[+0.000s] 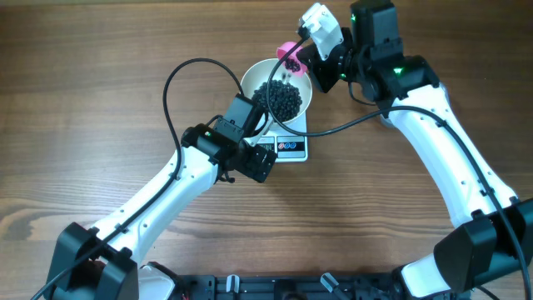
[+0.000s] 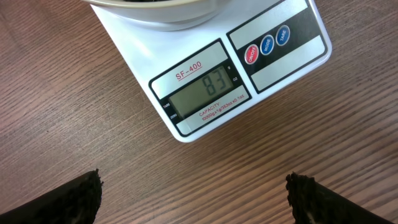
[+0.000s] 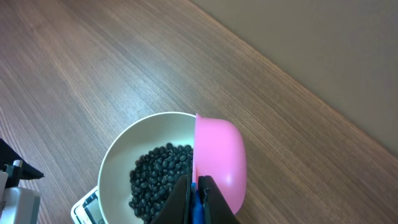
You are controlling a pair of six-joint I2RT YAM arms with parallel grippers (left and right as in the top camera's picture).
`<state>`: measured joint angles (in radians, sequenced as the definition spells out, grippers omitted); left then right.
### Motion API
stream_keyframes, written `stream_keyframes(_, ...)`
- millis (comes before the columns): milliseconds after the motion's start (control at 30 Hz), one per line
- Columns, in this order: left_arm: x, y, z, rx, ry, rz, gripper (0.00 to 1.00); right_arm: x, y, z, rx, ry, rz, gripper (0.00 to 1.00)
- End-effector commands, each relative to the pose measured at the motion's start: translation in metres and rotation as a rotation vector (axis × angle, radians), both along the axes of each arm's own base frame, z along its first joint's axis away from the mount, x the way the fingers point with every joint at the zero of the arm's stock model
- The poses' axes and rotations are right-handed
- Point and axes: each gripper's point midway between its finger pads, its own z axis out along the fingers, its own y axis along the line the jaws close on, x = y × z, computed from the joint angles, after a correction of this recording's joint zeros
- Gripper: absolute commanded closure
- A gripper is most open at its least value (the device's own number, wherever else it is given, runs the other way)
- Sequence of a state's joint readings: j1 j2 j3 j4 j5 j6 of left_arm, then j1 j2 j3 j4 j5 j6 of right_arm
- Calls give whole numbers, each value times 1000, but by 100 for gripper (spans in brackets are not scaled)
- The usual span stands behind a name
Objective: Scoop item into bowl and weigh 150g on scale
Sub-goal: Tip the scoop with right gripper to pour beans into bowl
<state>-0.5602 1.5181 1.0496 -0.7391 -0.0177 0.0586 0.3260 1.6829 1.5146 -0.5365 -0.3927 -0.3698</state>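
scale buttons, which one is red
On the scale, the end button nearest the display is red; the middle button and the far button are both blue.

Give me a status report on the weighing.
Left gripper open, empty, facing scale. Right gripper shut on pink scoop over bowl rim. Beans in bowl; display reads 83. Nothing blocking.
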Motion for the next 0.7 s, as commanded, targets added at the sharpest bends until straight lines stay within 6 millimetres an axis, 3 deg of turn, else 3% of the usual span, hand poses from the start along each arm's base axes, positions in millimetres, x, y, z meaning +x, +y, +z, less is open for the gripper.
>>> stream_keyframes(0, -1, 0, 4, -8, -12, -12, 0, 1, 5, 1, 5, -9, 30, 96)
stream_keyframes(400, -1, 0, 4, -8, -12, -12, 0, 5, 6, 2, 50, 22, -15, 96)
stream_keyframes(533, -1, 0, 4, -8, -12, -12, 0, -10, 18, 9, -80, -91, 87, 96)
stream_keyframes(667, -1, 0, 4, -8, -12, -12, 0, -14, 23, 1, -303, -200, 109, 96)
